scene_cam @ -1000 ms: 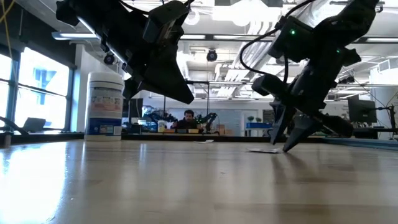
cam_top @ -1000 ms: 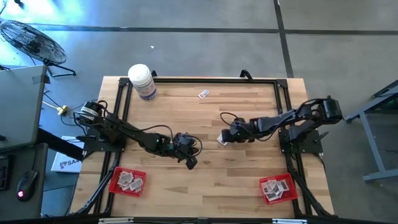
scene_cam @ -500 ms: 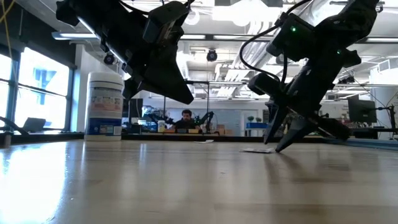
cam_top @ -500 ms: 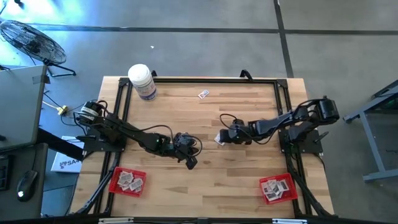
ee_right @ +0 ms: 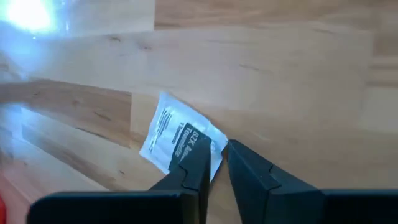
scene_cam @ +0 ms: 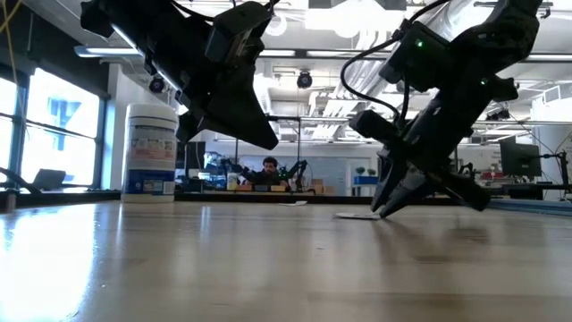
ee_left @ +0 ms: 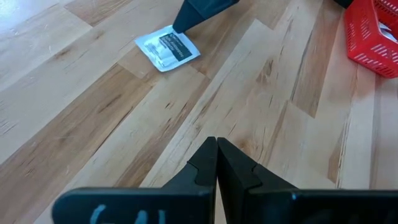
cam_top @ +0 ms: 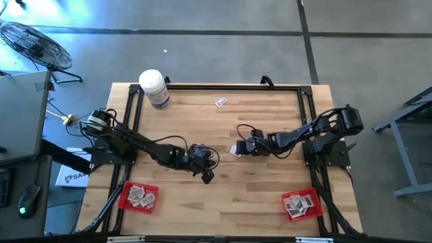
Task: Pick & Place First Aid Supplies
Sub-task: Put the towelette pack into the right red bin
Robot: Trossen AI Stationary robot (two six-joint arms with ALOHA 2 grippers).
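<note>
Wooden table carries two red trays, left and right. Right gripper, jaws nearly closed, is closing at a white packet's edge at table centre. Left gripper hangs closed, empty, centre-left.

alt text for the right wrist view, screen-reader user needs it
The right gripper is down on the wooden table, its two dark fingers close together at the edge of a small flat white packet with dark print. The packet lies flat on the wood, and a bright glare spot marks the table in one corner.
</note>
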